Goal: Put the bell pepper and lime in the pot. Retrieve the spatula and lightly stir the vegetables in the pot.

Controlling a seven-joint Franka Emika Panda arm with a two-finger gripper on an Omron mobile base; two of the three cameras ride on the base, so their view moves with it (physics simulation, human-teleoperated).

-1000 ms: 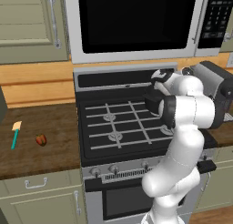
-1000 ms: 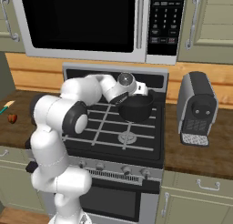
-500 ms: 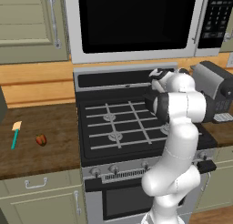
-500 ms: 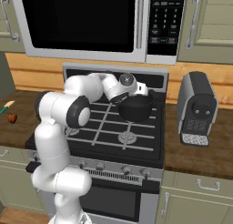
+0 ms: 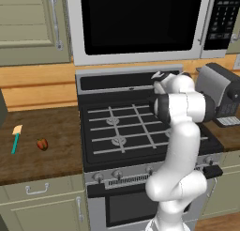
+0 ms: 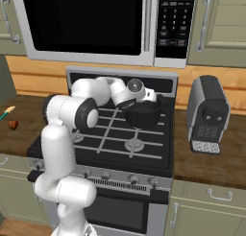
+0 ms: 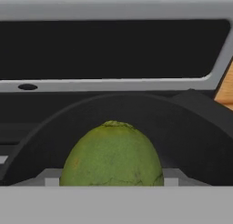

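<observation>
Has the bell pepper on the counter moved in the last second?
No. In the left base view the bell pepper sits on the brown counter just right of the spatula, the same spot relative to the stove's left edge as before.

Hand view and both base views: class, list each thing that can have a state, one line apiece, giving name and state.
lime: between the tool's fingers, above the pot's opening.
pot: upright on the stove's back right burner, no lid.
bell pepper: lying on the counter left of the stove, not in the pot.
spatula: flat on the counter beside the bell pepper, untouched.
tool: shut on the lime, over the pot.
</observation>
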